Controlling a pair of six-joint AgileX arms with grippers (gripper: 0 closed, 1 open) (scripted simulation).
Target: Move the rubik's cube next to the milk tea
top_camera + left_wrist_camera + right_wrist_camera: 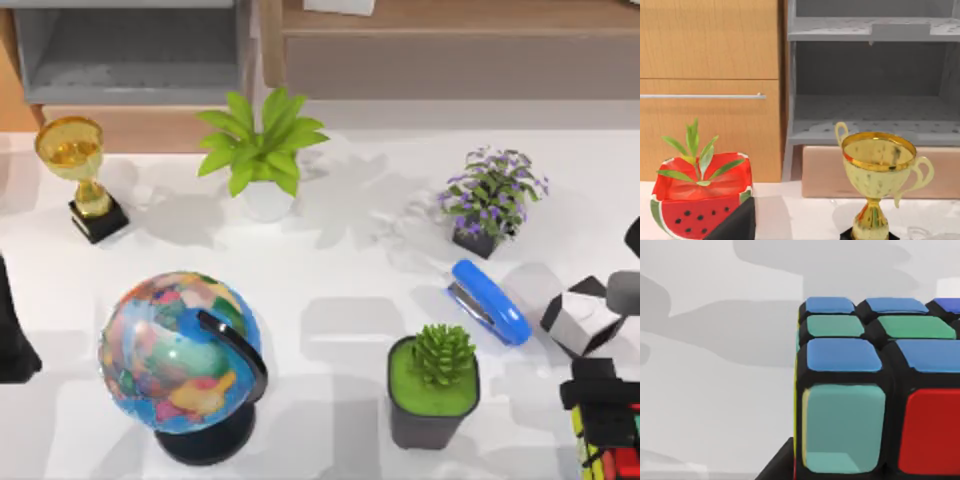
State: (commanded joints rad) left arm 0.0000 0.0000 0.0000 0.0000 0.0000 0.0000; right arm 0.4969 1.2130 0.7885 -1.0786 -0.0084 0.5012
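The rubik's cube (607, 452) sits at the table's front right corner, its black grid holding yellow, green and red squares. My right gripper (598, 392) is directly over it, and its dark body covers part of the cube. In the right wrist view the rubik's cube (880, 390) is very close, showing blue, green, teal and red squares above the white table. The milk tea is out of view. My left arm (12, 335) stays parked at the table's left edge.
A black-and-white faceted block (583, 318) and a blue stapler (490, 302) lie just behind the cube. A potted succulent (435, 385), a globe (180, 350), a gold trophy (78, 160), a leafy plant (262, 150) and purple flowers (490, 200) stand around. The left wrist view shows a watermelon pot (702, 195).
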